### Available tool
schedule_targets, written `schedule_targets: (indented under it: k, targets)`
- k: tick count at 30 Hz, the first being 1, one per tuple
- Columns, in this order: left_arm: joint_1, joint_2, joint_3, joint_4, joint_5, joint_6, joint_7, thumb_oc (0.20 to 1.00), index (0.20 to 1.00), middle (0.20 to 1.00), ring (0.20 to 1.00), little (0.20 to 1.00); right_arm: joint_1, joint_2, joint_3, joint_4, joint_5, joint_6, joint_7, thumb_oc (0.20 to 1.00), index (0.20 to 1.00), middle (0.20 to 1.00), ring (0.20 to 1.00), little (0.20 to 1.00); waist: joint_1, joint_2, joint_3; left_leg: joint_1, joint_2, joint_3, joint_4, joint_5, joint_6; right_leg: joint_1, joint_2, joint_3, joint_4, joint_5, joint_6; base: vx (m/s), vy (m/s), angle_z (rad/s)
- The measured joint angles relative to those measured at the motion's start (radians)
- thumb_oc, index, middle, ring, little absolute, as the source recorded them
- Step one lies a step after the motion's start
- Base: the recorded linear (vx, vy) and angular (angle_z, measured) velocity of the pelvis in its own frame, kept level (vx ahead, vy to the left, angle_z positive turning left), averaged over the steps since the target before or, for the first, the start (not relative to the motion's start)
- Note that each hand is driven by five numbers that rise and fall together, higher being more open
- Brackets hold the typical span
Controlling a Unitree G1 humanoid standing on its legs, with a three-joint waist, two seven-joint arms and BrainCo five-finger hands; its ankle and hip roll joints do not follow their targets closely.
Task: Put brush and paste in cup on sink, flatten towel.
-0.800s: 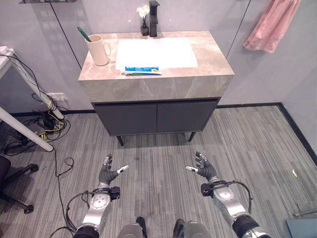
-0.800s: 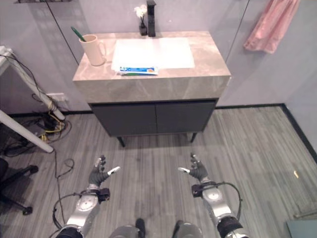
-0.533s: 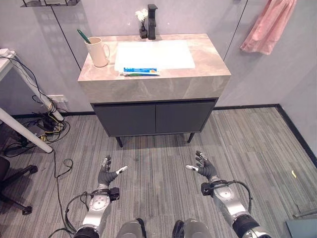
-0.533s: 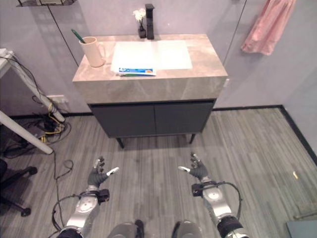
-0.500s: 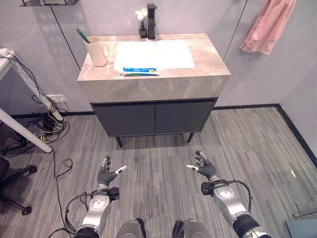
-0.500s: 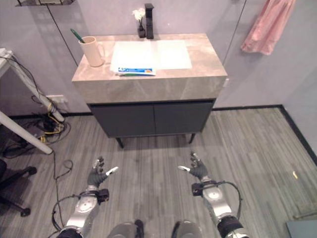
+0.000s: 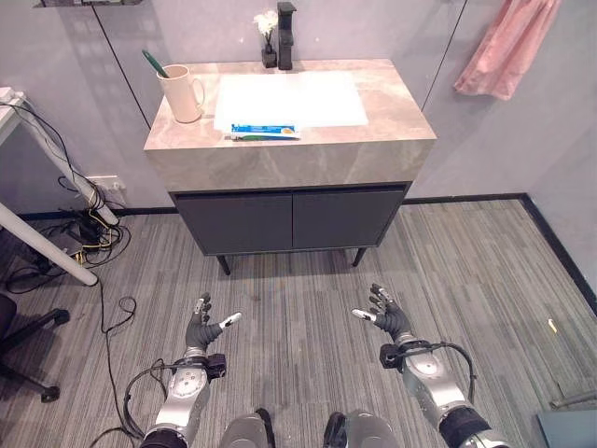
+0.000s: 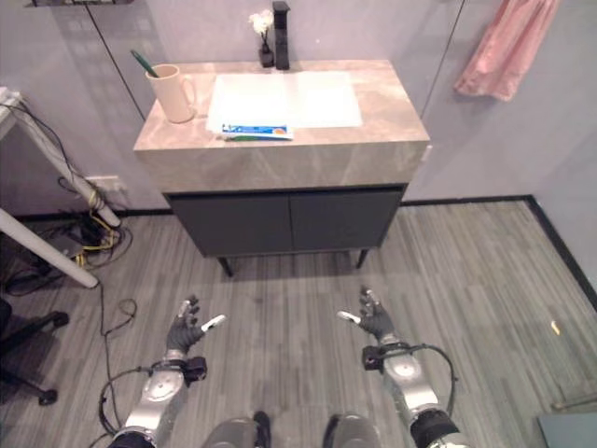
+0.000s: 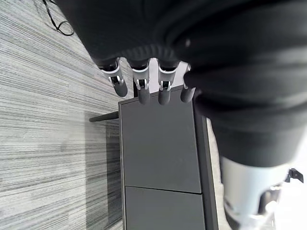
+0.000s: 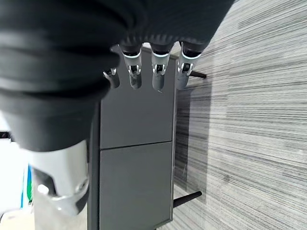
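Observation:
A beige cup (image 7: 183,95) stands at the far left of the stone sink counter (image 7: 392,110), with a green toothbrush (image 7: 153,63) leaning in it. A blue and white toothpaste tube (image 7: 265,132) lies flat on the counter's front edge, before the white basin (image 7: 291,98). A pink towel (image 7: 507,49) hangs bunched on the wall to the right. My left hand (image 7: 201,331) and right hand (image 7: 390,323) hover high over the floor, well short of the cabinet, both open and holding nothing.
A black tap (image 7: 287,35) and a small vase of white flowers (image 7: 269,37) stand behind the basin. Dark cabinet doors (image 7: 291,219) close the front below. A white desk leg (image 7: 42,245) and tangled cables (image 7: 89,229) lie at the left.
The camera has shifted slightly, so the sink sits a little differently in view. Both hands stay open in the same spots.

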Motion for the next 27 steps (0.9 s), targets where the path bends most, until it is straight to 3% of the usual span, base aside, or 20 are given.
schedule_targets:
  k: [8, 16, 20, 22, 24, 25, 27]
  targets:
    - [0.019, 0.002, -0.009, 0.025, 0.000, 0.007, -0.019, 1.000, 1.000, 1.000, 1.000, 1.000, 0.019, 0.028, -0.028, 0.087, 0.015, -0.001, -0.017, 1.000, 1.000, 1.000, 1.000, 1.000, 0.004, 0.001, -0.021, 0.035, -0.027, 0.030, -0.034, 0.001, 0.033, 0.037, -0.023, -0.001, -0.041, 0.034, 0.026, 0.02, 0.141, 0.03]
    - [0.023, 0.000, -0.011, 0.189, 0.001, 0.014, -0.047, 1.000, 1.000, 1.000, 1.000, 1.000, 0.006, 0.048, -0.027, 0.244, 0.021, 0.005, -0.001, 1.000, 1.000, 1.000, 1.000, 1.000, 0.005, 0.004, -0.025, 0.070, -0.056, 0.028, -0.084, 0.018, 0.055, 0.042, -0.052, -0.005, -0.018, 0.061, 0.052, 0.03, 0.115, 0.02]
    - [0.027, -0.003, -0.025, 0.225, 0.001, 0.020, -0.058, 1.000, 1.000, 1.000, 1.000, 1.000, 0.011, 0.048, -0.027, 0.258, 0.020, 0.005, 0.000, 1.000, 1.000, 1.000, 1.000, 1.000, -0.001, 0.017, -0.026, 0.122, -0.055, 0.029, -0.160, 0.038, 0.062, 0.002, -0.071, -0.006, 0.074, 0.129, 0.094, 0.06, 0.131, -0.06]
    - [0.021, -0.013, -0.038, 0.276, 0.002, 0.024, -0.058, 1.000, 1.000, 1.000, 1.000, 1.000, 0.002, 0.047, -0.027, 0.303, 0.019, 0.010, 0.001, 1.000, 1.000, 1.000, 1.000, 1.000, 0.001, 0.038, -0.024, 0.160, -0.041, 0.032, -0.225, 0.051, 0.074, -0.041, -0.079, -0.017, 0.155, 0.216, 0.112, 0.07, 0.063, -0.10]
    - [0.019, -0.019, -0.039, 0.299, 0.003, 0.027, -0.058, 1.000, 1.000, 1.000, 1.000, 1.000, 0.011, 0.044, -0.028, 0.325, 0.018, 0.010, 0.001, 1.000, 1.000, 1.000, 1.000, 1.000, -0.002, 0.040, -0.024, 0.175, -0.037, 0.030, -0.253, 0.056, 0.082, -0.071, -0.081, -0.012, 0.198, 0.264, 0.123, 0.11, -0.003, -0.07]
    - [0.022, -0.024, -0.033, 0.315, 0.003, 0.028, -0.058, 1.000, 1.000, 1.000, 1.000, 1.000, 0.015, 0.043, -0.028, 0.336, 0.017, 0.011, 0.001, 1.000, 1.000, 1.000, 1.000, 1.000, -0.002, 0.043, -0.022, 0.185, -0.037, 0.027, -0.272, 0.062, 0.092, -0.099, -0.080, 0.009, 0.220, 0.243, 0.145, 0.16, -0.036, -0.16]
    - [0.025, -0.027, -0.030, 0.329, 0.002, 0.036, -0.058, 1.000, 1.000, 1.000, 1.000, 1.000, 0.018, 0.043, -0.029, 0.344, 0.017, 0.022, 0.001, 1.000, 1.000, 1.000, 1.000, 1.000, -0.004, 0.041, -0.019, 0.184, -0.042, 0.032, -0.277, 0.065, 0.097, -0.105, -0.092, 0.020, 0.158, 0.233, 0.158, 0.13, -0.054, -0.03]
